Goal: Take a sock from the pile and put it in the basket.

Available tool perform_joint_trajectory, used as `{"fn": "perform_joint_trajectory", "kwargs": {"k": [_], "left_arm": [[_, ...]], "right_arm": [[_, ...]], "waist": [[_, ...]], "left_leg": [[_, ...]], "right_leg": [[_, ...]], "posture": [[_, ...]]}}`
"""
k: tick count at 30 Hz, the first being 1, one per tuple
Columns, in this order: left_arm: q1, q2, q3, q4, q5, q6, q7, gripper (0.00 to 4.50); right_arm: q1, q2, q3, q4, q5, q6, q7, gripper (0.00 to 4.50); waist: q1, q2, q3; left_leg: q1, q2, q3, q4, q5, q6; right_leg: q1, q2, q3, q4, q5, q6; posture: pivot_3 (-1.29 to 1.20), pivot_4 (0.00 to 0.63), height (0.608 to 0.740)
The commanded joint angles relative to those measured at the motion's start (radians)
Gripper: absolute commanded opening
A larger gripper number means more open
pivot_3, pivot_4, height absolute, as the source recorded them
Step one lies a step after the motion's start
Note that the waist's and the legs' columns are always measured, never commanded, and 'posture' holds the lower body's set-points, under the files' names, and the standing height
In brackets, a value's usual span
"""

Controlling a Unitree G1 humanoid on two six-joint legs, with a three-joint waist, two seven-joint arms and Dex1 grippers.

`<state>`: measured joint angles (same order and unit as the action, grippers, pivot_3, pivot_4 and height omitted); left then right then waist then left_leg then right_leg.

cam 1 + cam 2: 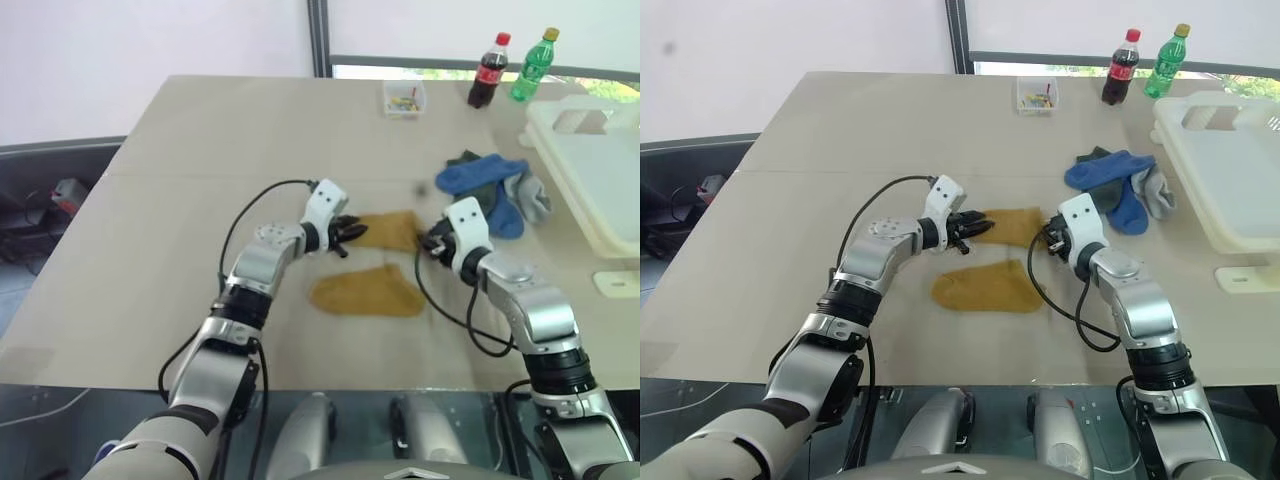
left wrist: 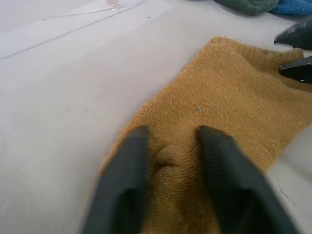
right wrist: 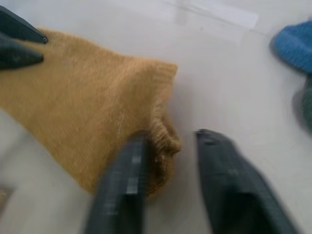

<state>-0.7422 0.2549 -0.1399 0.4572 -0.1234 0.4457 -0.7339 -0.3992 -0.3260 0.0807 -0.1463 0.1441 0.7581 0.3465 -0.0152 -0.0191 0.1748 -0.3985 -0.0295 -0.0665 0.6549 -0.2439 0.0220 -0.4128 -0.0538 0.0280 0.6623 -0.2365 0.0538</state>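
Pinching mustard sock (image 2: 229,112) — left gripper (image 2: 170,146); right gripper (image 3: 168,139) — narrow, on its cuff.

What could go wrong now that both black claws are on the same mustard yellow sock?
Both the left gripper and the right gripper are at opposite ends of one mustard yellow sock, so it might stretch or slip free. The right fingers are closing on only the cuff's edge. The cream-white plastic basket lies beyond the sock pile, which a carry might snag.
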Motion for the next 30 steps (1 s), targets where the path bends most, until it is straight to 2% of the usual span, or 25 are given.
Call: {"fn": "perform_joint_trajectory", "kwargs": {"k": [1,7,11,13,18,23,24,28,30], "left_arm": [[0.016,-0.014,0.029,-0.017,-0.021,-0.006,0.015,0.00],[0.021,-0.002,0.082,-0.061,-0.080,0.048,0.000,0.00],[0.024,0.023,0.092,-0.096,-0.076,0.048,0.018,1.24],[0.032,0.038,0.085,-0.106,-0.060,0.025,0.027,2.10],[0.059,0.052,0.050,-0.090,-0.033,-0.009,0.015,2.10],[0.062,0.018,0.041,-0.024,-0.026,-0.023,0.025,2.10],[0.059,0.011,0.045,-0.012,-0.029,-0.023,0.026,1.58],[0.047,-0.005,0.080,-0.006,-0.056,-0.026,0.025,0.06],[0.053,-0.008,0.113,-0.038,-0.101,-0.020,-0.002,0.06]], "right_arm": [[-0.011,-0.007,-0.001,-0.012,0.003,-0.019,0.019,0.04],[-0.010,-0.007,-0.008,-0.008,0.000,-0.026,0.026,0.04],[-0.008,-0.005,-0.011,-0.017,0.003,-0.025,0.026,0.00],[-0.008,-0.004,-0.012,-0.020,0.003,-0.026,0.024,0.00],[-0.007,0.000,-0.011,-0.021,0.002,-0.028,0.018,0.00],[-0.008,0.001,-0.011,-0.020,0.001,-0.031,0.015,0.00],[-0.008,0.001,-0.011,-0.020,0.000,-0.031,0.015,0.00],[-0.009,0.000,-0.015,-0.035,0.003,-0.034,0.015,0.00],[-0.011,-0.004,-0.021,-0.050,0.007,-0.043,0.020,0.00]], "waist": [[0.000,0.000,0.000],[-0.002,0.000,0.000],[-0.002,0.000,0.000],[-0.001,0.000,0.000],[0.000,0.000,0.000],[0.002,0.000,0.000],[0.002,0.000,0.000],[0.002,0.000,0.000],[0.001,0.000,0.000]], "left_leg": [[0.000,0.000,0.000,0.000,0.000,0.000],[0.000,0.000,0.000,0.000,0.000,0.000],[0.000,0.000,0.000,0.000,0.000,0.000],[0.000,0.000,0.000,0.000,0.000,0.000],[0.000,0.000,0.000,0.000,0.000,0.000],[0.000,0.000,0.000,0.000,0.000,0.000],[0.000,0.000,0.000,0.000,0.000,0.000],[0.000,0.000,0.000,0.000,0.000,0.000],[0.000,0.000,-0.001,0.000,0.000,0.000]], "right_leg": [[0.000,0.000,0.000,0.000,0.000,0.000],[0.000,0.000,0.000,0.000,0.000,0.000],[0.000,0.000,0.000,0.000,0.000,0.000],[0.000,0.000,0.000,0.000,0.000,0.000],[0.000,0.000,0.000,0.000,0.000,0.000],[0.000,-0.001,0.000,0.000,0.000,0.000],[0.000,-0.001,0.000,0.000,0.000,0.000],[0.001,-0.001,0.000,0.000,0.000,0.000],[0.000,0.000,0.000,0.000,0.000,0.000]], "posture": [[0.00,0.150,0.740],[0.00,0.150,0.740],[0.00,0.150,0.740],[0.00,0.150,0.740],[0.00,0.150,0.740],[0.00,0.150,0.740],[0.00,0.150,0.740],[0.00,0.150,0.740],[0.00,0.150,0.740]]}}
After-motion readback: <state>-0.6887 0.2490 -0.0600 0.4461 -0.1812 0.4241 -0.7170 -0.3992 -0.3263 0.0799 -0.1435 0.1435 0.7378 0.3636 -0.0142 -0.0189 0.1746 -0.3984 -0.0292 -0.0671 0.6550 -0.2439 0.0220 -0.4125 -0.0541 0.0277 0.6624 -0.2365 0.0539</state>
